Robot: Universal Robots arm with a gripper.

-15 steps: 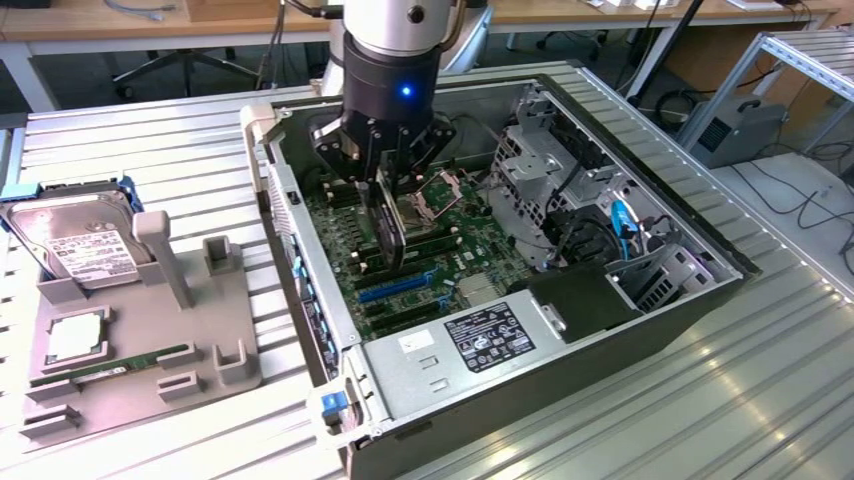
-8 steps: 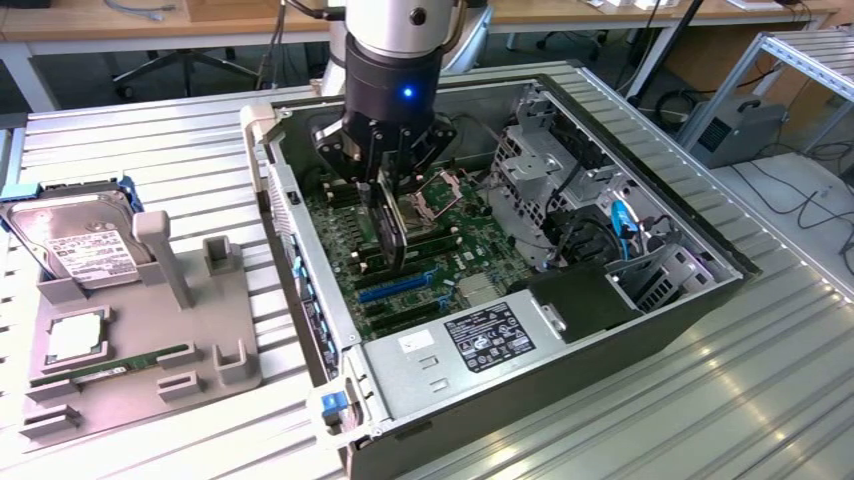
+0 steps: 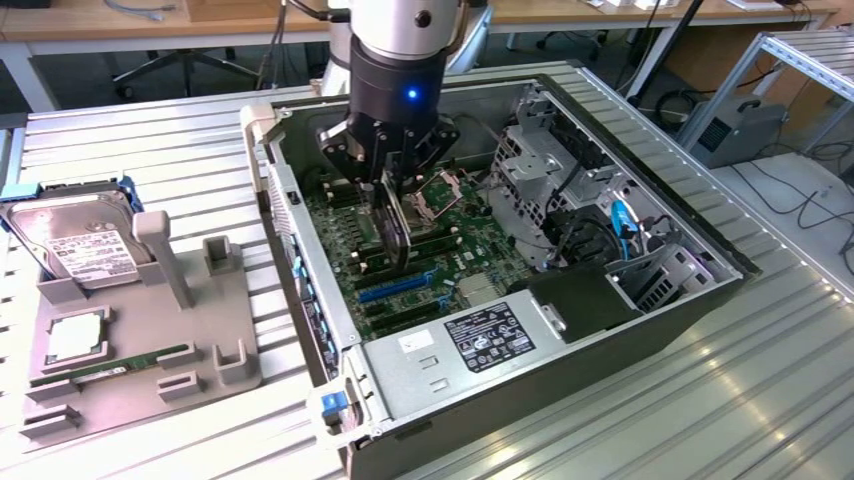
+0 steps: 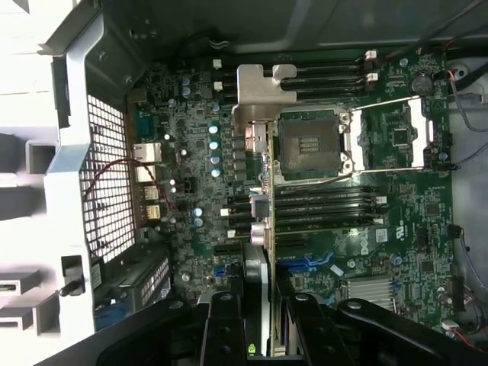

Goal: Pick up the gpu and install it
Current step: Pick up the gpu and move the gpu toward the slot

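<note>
Exterior view: the gripper (image 3: 384, 172) hangs at frame centre inside the open computer case (image 3: 561, 390), which sits on the slatted table (image 3: 174, 140). The jaws are clamped on the gpu (image 3: 395, 228), a dark thin card gripped by its upper edge. Its long axis runs roughly level over the motherboard (image 3: 461, 235). The near end is above the board, just up-frame of the blue slot (image 3: 390, 287); can't tell if it touches. The hard drive (image 3: 78, 240) and RAM stick (image 3: 114, 365) lie on the grey fixture (image 3: 134, 390) at the exterior view's left, well apart. Wrist view: gripper (image 4: 263, 316) closed on the gpu (image 4: 267, 229), which is seen edge-on, running away from the jaws. The silver bracket (image 4: 255, 99) is at the far end, beside the CPU socket (image 4: 309, 141). The blue slots (image 4: 305, 263) lie just beside the card's edge and look crosswise to it, so the card reads as not lined up.
</note>
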